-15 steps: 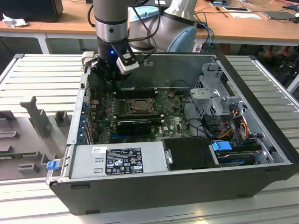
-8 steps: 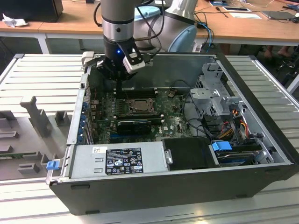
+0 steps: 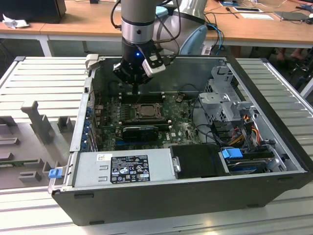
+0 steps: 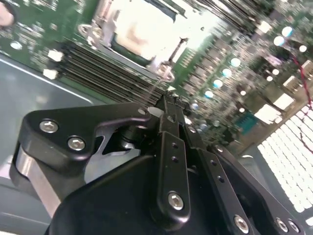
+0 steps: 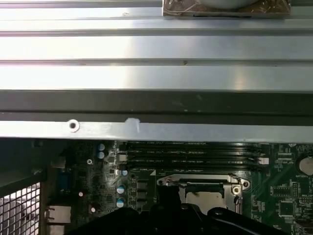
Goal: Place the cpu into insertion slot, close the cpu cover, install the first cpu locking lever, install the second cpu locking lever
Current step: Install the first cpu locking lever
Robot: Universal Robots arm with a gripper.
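The arm's jaws [image 3: 135,91] hang inside the open computer case [image 3: 274,161], just above the far edge of the insertion slot [image 3: 145,110] on the green motherboard [image 3: 178,129]. In the second wrist view the two black fingers [image 4: 172,147] lie pressed together with no gap, and a thin bright wire, judged to be a cpu locking lever [image 4: 157,87], runs from their tips toward the socket; whether the jaws pinch it or merely touch it cannot be told. Directly ahead of the jaws, the cpu [image 4: 142,29] sits seated in the slot, its pale metal top showing through the window of the cpu cover [image 4: 168,61], which lies flat over it. The first wrist view shows the same cover [image 5: 203,182] beyond the fingertips, with the long black memory slots [image 5: 190,152] just past it. Risks, as judged from this pose: the slim lever may spring off the closed tips if pushed off-axis; the tips could scrape the memory slots close beside them; and a lever that misses its hook would leave the cover unclamped.
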